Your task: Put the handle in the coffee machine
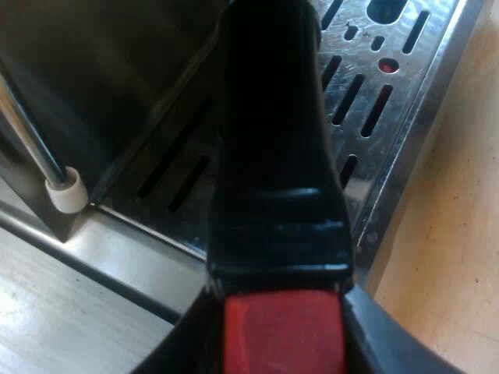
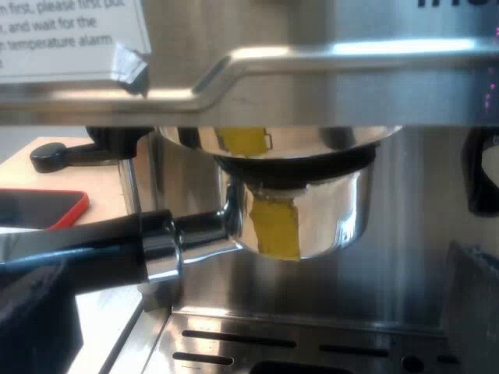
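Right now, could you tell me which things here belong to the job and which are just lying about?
Job: metal holder at the front of the espresso machine, its handle in my left gripper.
Lying about: steam wand, taped notice, red-edged flat thing.

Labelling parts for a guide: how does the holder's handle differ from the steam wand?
The handle is thick and black, the steam wand a thin shiny metal rod. The handle ends in red, the steam wand in a white tip. Both are by the slotted drip tray.
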{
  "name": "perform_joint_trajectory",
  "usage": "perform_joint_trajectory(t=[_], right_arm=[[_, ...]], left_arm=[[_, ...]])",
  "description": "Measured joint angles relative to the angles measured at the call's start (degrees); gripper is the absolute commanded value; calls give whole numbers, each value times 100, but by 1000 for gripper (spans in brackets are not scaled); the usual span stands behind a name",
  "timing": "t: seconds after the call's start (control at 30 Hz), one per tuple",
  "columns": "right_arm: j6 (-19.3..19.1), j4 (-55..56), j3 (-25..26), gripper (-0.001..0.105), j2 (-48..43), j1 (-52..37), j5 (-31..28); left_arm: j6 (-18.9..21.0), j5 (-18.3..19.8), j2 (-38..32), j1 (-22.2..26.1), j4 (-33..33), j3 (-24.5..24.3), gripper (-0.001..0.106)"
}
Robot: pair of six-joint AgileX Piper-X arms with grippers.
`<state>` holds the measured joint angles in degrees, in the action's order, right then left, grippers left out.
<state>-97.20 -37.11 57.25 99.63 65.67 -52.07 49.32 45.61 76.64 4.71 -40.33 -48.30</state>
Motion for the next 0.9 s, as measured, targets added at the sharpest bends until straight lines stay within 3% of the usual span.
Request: perform_joint_trajectory(t=[0.3,0.9], right_arm=[[0,0,0,97,0,0,0],[0,0,0,97,0,0,0]], left_arm=[[-193,35,0,0,-251,-229,0],[-409,1,-253,0,-293,-233,0]])
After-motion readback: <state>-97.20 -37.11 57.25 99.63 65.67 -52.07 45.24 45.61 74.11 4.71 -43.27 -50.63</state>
